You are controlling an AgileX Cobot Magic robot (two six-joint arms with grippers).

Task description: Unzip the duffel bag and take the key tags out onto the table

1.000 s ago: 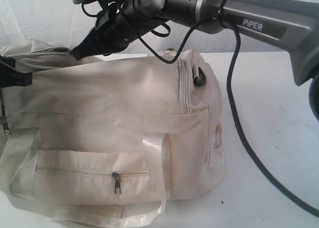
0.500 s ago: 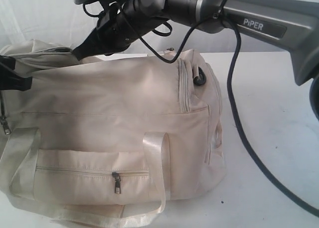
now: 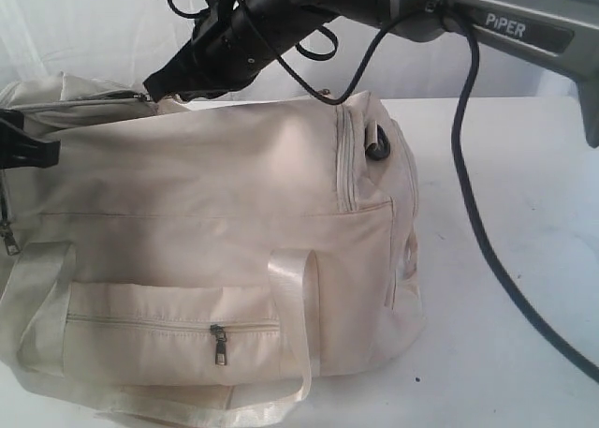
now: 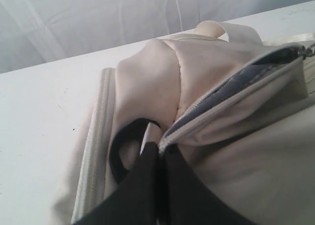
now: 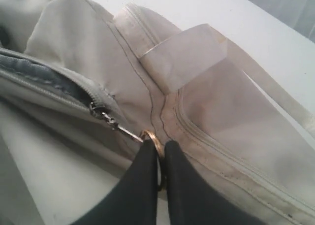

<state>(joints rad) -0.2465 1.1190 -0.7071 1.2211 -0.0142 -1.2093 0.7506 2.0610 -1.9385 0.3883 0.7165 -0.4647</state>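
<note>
CREAM DUFFEL ON A WHITE BENCH: The soft fabric duffel bag [image 3: 206, 222] sits on the bench [image 3: 533, 166], its long side facing the exterior camera. The main zipper [image 4: 194, 107] on top is partly open at the end on that view's left, baring grey lining [image 4: 241, 80]; a metal ring pull [image 5: 150, 136] trails from the slider. The side pocket [image 3: 168, 339] is zipped shut, and a pale webbing handle [image 3: 295, 297] droops down the front.

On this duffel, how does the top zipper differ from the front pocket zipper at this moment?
The top zipper is partly open, showing grey lining; the front pocket zipper shows no gap. The top zipper's pull ring is pinched by the right gripper; the pocket zipper's pull hangs free. Both are pale zippers on the cream duffel bag.
</note>
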